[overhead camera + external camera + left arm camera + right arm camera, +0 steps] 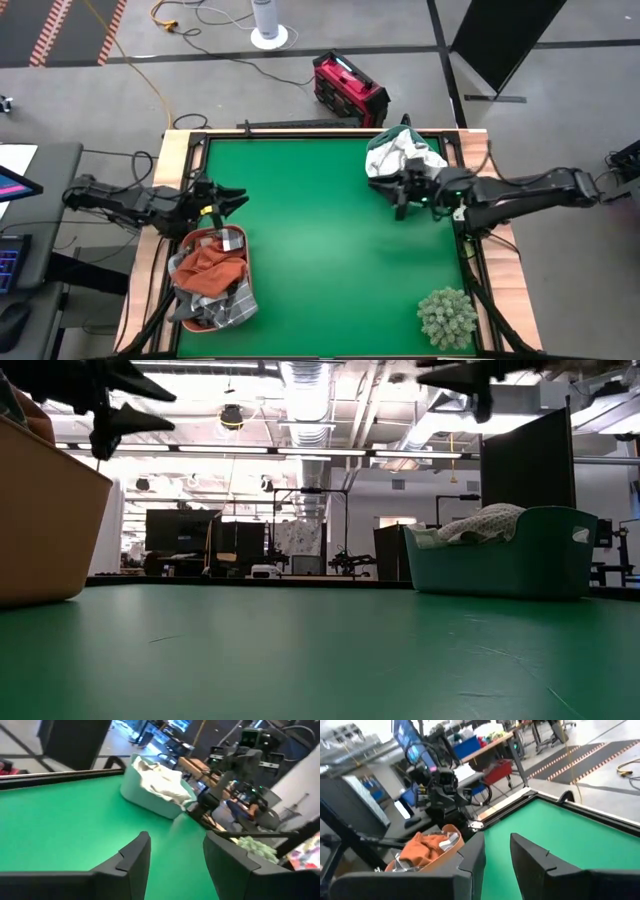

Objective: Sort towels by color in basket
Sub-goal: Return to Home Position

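Observation:
A rust-orange towel (205, 262) lies on top of grey checked towels (222, 300) in the tan basket (245, 282) at the table's left near side; the right wrist view shows the rust-orange towel (426, 848) too. White towels (400, 150) fill the teal basket (510, 555) at the far right. My left gripper (228, 200) hangs open and empty in the air just beyond the tan basket's far end. My right gripper (385, 186) is open and empty, raised beside the teal basket's near left side.
A spiky pale-green plant ball (447, 317) sits at the table's near right corner. The green table top (330, 240) between the two baskets is bare. Wooden rails (175, 150) edge the table. A red case (348, 88) stands on the floor beyond the far edge.

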You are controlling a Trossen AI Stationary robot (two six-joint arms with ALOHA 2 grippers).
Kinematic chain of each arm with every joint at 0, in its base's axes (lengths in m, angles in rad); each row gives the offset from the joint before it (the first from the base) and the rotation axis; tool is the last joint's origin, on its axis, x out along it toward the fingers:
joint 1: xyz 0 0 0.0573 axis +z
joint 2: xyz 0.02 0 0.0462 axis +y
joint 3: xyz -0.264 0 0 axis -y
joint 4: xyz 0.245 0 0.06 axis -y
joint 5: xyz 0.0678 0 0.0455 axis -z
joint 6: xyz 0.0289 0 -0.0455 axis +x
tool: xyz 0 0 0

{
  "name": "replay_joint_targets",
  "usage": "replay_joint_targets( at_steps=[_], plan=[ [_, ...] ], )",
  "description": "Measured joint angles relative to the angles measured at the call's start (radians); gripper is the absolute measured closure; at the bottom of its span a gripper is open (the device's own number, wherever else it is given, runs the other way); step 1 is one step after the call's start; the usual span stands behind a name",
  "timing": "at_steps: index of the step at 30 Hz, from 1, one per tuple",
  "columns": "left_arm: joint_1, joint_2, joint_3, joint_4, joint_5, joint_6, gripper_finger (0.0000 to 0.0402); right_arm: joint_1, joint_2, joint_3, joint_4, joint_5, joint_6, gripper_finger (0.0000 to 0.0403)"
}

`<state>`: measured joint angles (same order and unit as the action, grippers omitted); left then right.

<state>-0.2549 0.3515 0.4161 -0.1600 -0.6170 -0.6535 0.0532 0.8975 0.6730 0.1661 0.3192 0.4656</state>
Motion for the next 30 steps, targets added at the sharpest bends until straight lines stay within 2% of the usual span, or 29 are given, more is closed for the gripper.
replay_joint_targets(
  at_steps=[4,10,14,25,30],
  plan=[
    [0.093,-0.001,-0.03,0.041,0.039,-0.005,0.0239,-0.031,-0.12,-0.091,-0.001,-0.005,0.011,0.0283],
    [0.256,0.001,-0.108,0.167,0.201,-0.004,0.025,-0.043,-0.242,-0.208,0.058,-0.006,0.039,0.0283],
    [0.331,0.002,-0.138,0.174,0.28,-0.006,0.0257,-0.043,-0.286,-0.294,0.155,-0.006,0.063,0.0283],
    [0.32,0.002,-0.153,0.152,0.299,0.051,0.0289,-0.05,-0.249,-0.576,0.638,-0.001,0.156,0.0295],
    [0.295,0.002,-0.259,0.313,0.299,0.046,0.0313,-0.05,-0.24,-0.635,0.72,0.0,0.169,0.0305]
  ],
)
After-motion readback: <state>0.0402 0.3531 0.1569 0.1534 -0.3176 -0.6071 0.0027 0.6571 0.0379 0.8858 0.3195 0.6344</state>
